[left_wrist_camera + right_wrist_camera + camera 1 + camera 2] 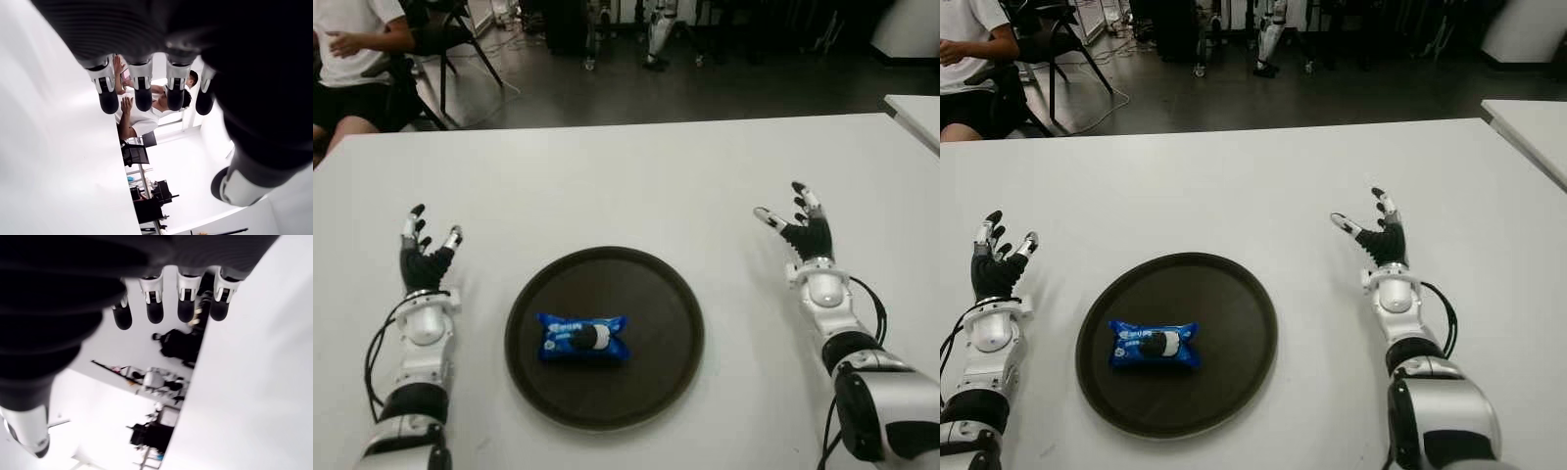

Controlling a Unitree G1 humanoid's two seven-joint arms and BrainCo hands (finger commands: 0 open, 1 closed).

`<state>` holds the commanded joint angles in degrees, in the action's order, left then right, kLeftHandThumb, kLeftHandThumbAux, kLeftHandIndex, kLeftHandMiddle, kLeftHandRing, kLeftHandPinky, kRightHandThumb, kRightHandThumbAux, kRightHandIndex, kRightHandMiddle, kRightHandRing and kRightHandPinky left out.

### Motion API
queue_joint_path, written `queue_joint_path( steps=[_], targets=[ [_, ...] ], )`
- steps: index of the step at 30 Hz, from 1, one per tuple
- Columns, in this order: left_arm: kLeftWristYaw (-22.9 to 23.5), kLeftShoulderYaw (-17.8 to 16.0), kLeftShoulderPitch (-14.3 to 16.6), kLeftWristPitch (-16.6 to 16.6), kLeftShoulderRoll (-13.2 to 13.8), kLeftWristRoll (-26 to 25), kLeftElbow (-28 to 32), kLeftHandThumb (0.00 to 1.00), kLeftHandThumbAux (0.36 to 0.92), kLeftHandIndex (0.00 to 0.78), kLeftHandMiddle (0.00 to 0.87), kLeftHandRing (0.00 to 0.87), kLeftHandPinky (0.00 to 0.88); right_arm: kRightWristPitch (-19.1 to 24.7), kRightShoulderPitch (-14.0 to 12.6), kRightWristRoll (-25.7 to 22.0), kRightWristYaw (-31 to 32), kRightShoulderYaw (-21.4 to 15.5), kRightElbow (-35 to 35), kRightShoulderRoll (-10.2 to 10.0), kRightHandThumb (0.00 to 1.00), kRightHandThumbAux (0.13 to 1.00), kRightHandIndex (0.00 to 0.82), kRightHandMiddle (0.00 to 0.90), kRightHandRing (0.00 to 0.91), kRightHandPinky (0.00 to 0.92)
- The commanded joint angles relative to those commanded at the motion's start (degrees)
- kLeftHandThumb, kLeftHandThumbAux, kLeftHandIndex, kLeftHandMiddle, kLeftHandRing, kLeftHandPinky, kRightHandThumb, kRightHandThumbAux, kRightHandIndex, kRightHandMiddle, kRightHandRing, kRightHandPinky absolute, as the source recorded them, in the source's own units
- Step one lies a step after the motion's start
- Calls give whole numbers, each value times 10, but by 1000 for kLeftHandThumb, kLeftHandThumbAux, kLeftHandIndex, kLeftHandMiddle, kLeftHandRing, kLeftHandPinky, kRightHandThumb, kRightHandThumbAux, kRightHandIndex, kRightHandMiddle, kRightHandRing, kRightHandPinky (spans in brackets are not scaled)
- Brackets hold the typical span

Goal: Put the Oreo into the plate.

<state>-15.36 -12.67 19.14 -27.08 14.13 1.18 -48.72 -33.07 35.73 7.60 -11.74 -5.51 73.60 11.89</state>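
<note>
A white table (636, 176) fills most of the scene, and near its front edge sits a round, dark brown plate (604, 336) with a low raised rim. The Oreo (582, 338) lies inside the plate, a little left of its centre, flat on the dark surface. It is a small packet in a shiny blue wrapper, longer than it is tall, with crimped ends that flare slightly on both sides. A picture of a dark cookie with a white filling is printed on the middle of the wrapper. Nothing touches the packet. The robot's left hand (424, 258) shows to the left of the plate, well apart from it, with its black fingers spread and pointing away from the robot, holding nothing. The right hand (803, 231) shows to the right of the plate, also well apart, fingers fanned wide and thumb stretched out toward the plate's side, empty as well. Both wrist views show each hand's fingers straight and open over the white tabletop. Beyond the far left corner of the table, a person (357, 59) in a white shirt and dark shorts sits on a chair on the grey floor (685, 93).
</note>
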Motion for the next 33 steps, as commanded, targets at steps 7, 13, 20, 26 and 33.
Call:
queue_joint_path(
  steps=[7,13,20,26,33],
  targets=[
    [7,-4,8,-7,4,-4,-27,71,714,5,20,15,36,1,0,1,1,2,0,0,0,593,0,0,0,0],
    [17,-7,19,-16,4,-11,-48,45,729,0,12,4,16,3,2,-4,3,-1,-1,-2,0,586,0,0,0,0],
    [31,-8,24,-29,3,-16,-59,4,724,0,4,0,2,6,4,-4,-1,0,-4,-2,0,588,0,0,0,0],
    [35,-10,27,-34,1,-19,-67,0,718,0,0,0,0,8,6,2,-1,5,-6,-1,0,609,0,0,0,0],
    [43,-8,28,-39,2,-18,-76,0,696,0,0,0,0,14,8,7,14,15,-8,2,0,610,0,0,0,0]
  ],
)
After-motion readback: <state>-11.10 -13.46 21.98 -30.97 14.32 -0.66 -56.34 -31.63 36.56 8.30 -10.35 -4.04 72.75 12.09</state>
